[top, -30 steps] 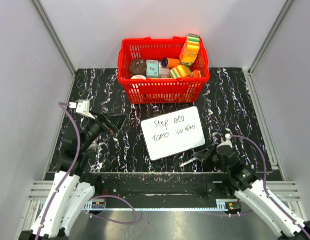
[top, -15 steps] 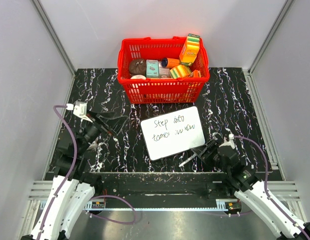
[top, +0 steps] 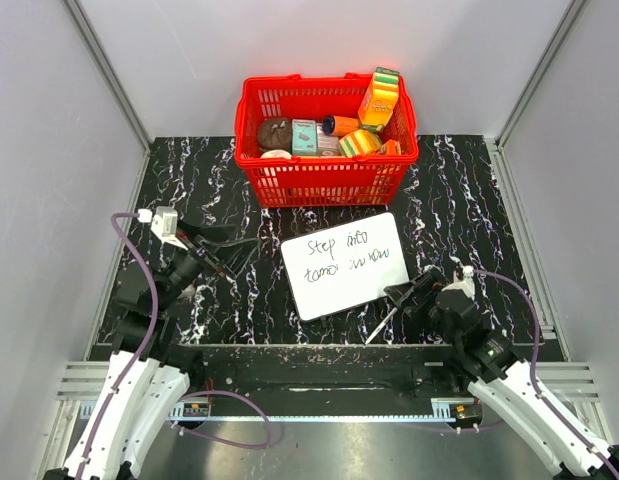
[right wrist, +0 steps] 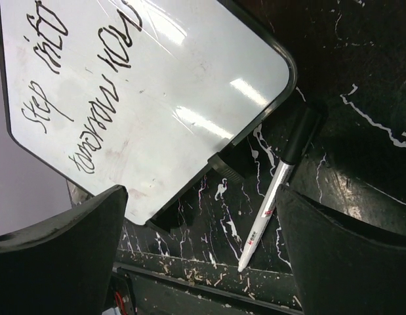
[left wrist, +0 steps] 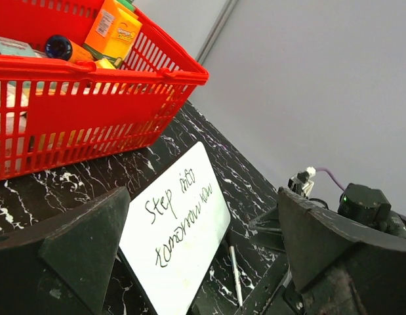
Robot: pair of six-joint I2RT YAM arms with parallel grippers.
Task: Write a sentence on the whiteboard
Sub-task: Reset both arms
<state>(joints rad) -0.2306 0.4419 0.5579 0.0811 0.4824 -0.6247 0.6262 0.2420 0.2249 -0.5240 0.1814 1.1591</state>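
Note:
The whiteboard (top: 344, 265) lies flat on the black marble table below the basket. The sentence (top: 354, 262) is on it in two black handwritten lines, also in the wrist views (left wrist: 180, 207) (right wrist: 78, 85). A white marker with a black cap (top: 380, 327) lies on the table just off the board's near right corner (right wrist: 271, 203) (left wrist: 233, 272). My right gripper (top: 399, 298) hovers over the marker, open and apart from it (right wrist: 199, 197). My left gripper (top: 239, 250) is open left of the board with nothing in it (left wrist: 203, 197).
A red basket (top: 327, 180) full of packaged goods stands behind the whiteboard (left wrist: 91, 98). Grey walls close in the table on three sides. A metal rail (top: 319, 350) runs along the near edge, just below the marker. The right arm (left wrist: 360, 203) shows in the left wrist view.
My right gripper has gone from shut on the marker to open, and the marker now lies free on the table. The left arm has shifted slightly, staying open.

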